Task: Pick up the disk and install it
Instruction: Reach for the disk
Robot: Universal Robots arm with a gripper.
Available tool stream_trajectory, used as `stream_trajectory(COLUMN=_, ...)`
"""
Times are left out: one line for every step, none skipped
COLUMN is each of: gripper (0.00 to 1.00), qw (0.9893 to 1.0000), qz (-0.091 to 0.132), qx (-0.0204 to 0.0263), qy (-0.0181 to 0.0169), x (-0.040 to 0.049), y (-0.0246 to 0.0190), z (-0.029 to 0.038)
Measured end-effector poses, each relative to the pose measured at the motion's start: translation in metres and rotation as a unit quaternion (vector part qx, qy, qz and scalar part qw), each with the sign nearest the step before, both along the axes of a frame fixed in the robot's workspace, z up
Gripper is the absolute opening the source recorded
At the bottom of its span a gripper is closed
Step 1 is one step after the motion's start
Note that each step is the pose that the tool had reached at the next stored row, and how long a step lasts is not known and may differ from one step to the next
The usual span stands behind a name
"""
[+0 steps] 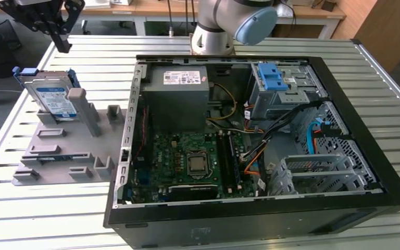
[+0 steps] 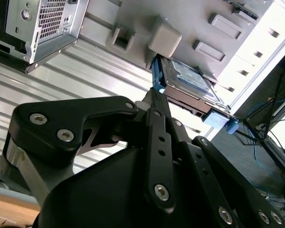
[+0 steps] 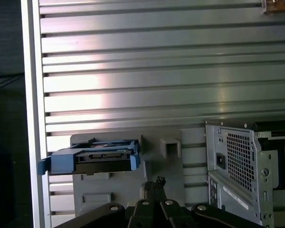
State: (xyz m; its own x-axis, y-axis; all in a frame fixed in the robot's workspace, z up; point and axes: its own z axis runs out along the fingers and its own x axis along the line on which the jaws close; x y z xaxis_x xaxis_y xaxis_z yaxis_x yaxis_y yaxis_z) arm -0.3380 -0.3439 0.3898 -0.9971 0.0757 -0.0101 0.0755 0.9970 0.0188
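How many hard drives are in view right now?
1. The disk stands on edge in the grey fixture at the exterior view's left, outside the computer case. Any inside the case's drive cage may be hidden.

One disk [image 1: 52, 99], one open computer case [image 1: 255, 211], one grey holder tray [image 1: 55, 156], one robot arm [image 1: 217, 26], one pincer [image 1: 63, 47].

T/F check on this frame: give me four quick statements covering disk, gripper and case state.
1. The disk stands on edge in the grey fixture, outside the computer case. True.
2. The gripper grips the disk. False: it hangs above the disk, apart from it, holding nothing.
3. The case's side panel is on. False: the case lies open, with the motherboard exposed.
4. A blue latch sits atop the drive cage. True.
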Motion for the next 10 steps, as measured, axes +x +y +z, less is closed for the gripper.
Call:
stream_trajectory(gripper=0.11, qw=1.0, qz=0.0, qx=0.0, qy=0.0, x=-0.0012, y=0.0, z=-0.0001)
stream_trajectory(gripper=0.11, qw=1.0, qz=0.0, qx=0.0, qy=0.0, x=-0.0024, y=0.0, z=-0.0001)
stream_trajectory(gripper=0.11, qw=1.0, qz=0.0, qx=0.0, qy=0.0, x=-0.0036, y=0.0001, z=-0.0001)
stream_trajectory(gripper=0.11, qw=1.0, qz=0.0, qx=0.0, qy=0.0, x=-0.005, y=0.0001, z=-0.0002)
stream_trajectory(gripper=0.11, qw=1.0, qz=0.0, qx=0.0, qy=0.0, x=-0.0065, y=0.0001, z=-0.0002)
stream_trajectory(gripper=0.11, qw=1.0, qz=0.0, qx=0.0, qy=0.0001, x=-0.0079, y=0.0001, z=-0.0002)
stream_trajectory(gripper=0.11, qw=1.0, qz=0.0, qx=0.0, qy=0.0001, x=-0.0095, y=0.0002, z=-0.0003)
stream_trajectory(gripper=0.11, qw=1.0, qz=0.0, qx=0.0, qy=0.0, x=-0.011, y=0.0002, z=-0.0004)
stream_trajectory(gripper=0.11, qw=1.0, qz=0.0, qx=0.0, qy=0.0, x=-0.0125, y=0.0002, z=-0.0004)
stream_trajectory(gripper=0.11, qw=1.0, qz=0.0, qx=0.0, qy=0.0, x=-0.014, y=0.0002, z=-0.0005)
